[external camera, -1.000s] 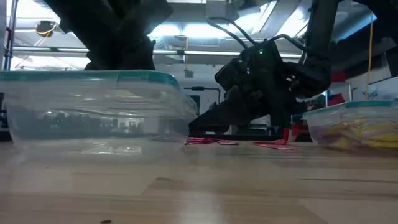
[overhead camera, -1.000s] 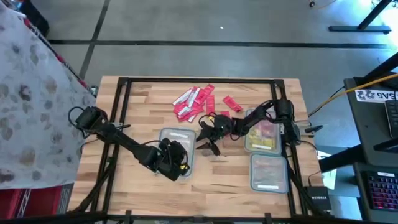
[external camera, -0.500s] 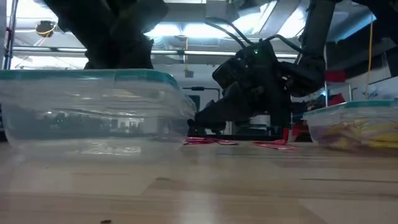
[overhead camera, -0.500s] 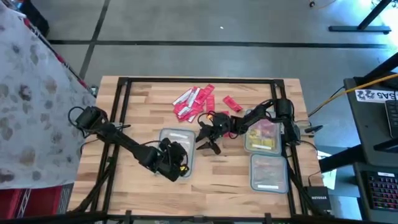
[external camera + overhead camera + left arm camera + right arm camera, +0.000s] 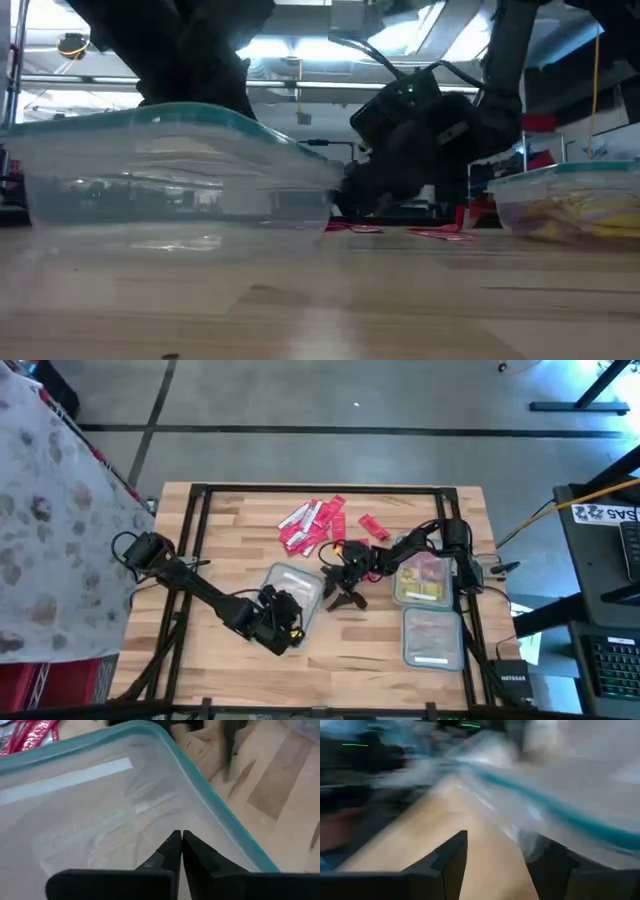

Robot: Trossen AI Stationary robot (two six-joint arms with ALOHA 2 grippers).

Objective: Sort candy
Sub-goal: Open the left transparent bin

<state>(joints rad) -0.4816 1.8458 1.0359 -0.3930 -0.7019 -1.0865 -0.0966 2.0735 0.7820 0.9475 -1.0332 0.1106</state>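
A pile of red and pink candy (image 5: 315,522) lies at the table's far middle; some of it shows low on the wood (image 5: 350,227). A clear tub with a teal rim (image 5: 298,588) (image 5: 170,170) stands askew on the table with pale pieces (image 5: 75,777) in it. My left gripper (image 5: 280,610) (image 5: 181,837) is shut, its fingers pointing down at the tub's closed lid. My right gripper (image 5: 340,592) (image 5: 492,845) is open just right of the tub's far right corner and holds nothing. My left gripper is on or just above the clear tub's lid with its shut fingers (image 5: 170,851), near the tub's near left part. I cannot tell whether the tips touch the tub's lid (image 5: 150,820). My right gripper has one finger (image 5: 545,857) close to the tub's wall; whether it touches cannot be told.
A tub with yellow and pink candy (image 5: 425,575) (image 5: 570,200) stands at the right, and another tub (image 5: 432,637) lies nearer the front edge. Black frame rails (image 5: 200,540) run along the table's sides. Bare wood (image 5: 350,650) lies at the near middle.
The clear tub has turned about on the table: its far right corner has swung toward the right gripper, and it now stands askew. My right gripper has dropped lower beside that corner.
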